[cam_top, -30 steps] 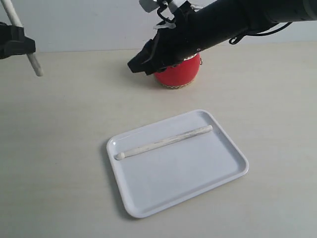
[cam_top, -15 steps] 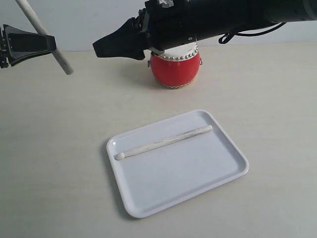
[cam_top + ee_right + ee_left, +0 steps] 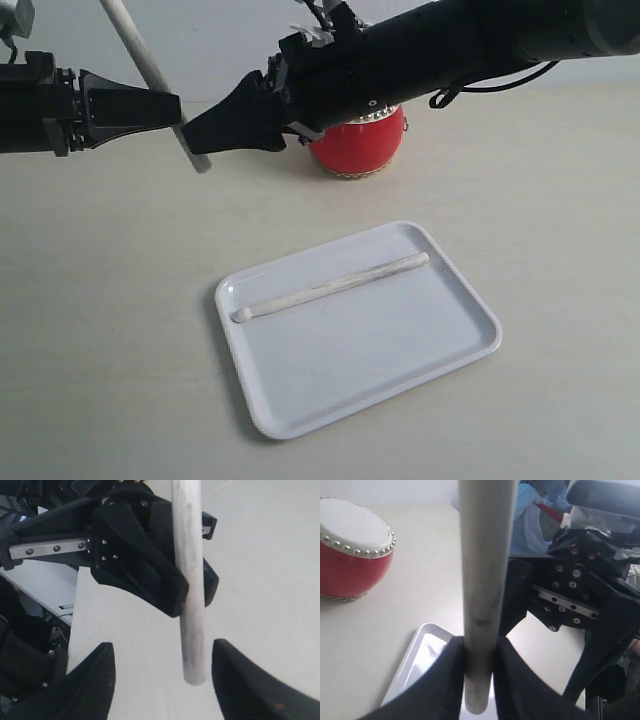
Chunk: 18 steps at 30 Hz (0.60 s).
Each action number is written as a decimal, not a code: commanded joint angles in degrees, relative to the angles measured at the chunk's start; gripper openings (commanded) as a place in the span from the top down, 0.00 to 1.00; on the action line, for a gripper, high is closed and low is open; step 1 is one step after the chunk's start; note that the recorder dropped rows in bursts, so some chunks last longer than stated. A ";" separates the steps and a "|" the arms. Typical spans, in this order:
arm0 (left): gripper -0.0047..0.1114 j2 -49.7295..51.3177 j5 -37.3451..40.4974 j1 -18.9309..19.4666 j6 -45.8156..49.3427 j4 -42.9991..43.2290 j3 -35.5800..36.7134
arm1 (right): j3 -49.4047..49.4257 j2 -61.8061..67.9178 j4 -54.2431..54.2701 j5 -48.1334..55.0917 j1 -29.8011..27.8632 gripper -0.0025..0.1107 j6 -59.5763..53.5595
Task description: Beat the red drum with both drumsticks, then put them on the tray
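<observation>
Exterior: the right arm is hiding the top of the red drum. The left gripper is pinching one drumstick, its upper end cut off. The other drumstick is lying in the tray. Left wrist: the pinched stick is blocking much of the tray. Right wrist: the right gripper is gaping, spread beside it.

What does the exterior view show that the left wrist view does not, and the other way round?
Only the exterior view: the second drumstick lying in the tray. Only the left wrist view: much of the cream skin of the red drum, which the right arm mostly covers in the exterior view. Both: the left gripper shut on the held drumstick.
</observation>
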 commanded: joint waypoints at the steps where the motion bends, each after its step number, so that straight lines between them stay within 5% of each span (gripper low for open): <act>1: 0.96 -0.11 0.51 -2.01 0.43 -1.00 -0.33 | -0.15 -0.09 -1.81 1.93 0.11 0.49 0.64; 18: 0.96 -0.11 0.51 -3.80 -1.39 -3.01 -0.33 | 0.00 -0.09 -4.04 2.14 0.11 0.49 -0.24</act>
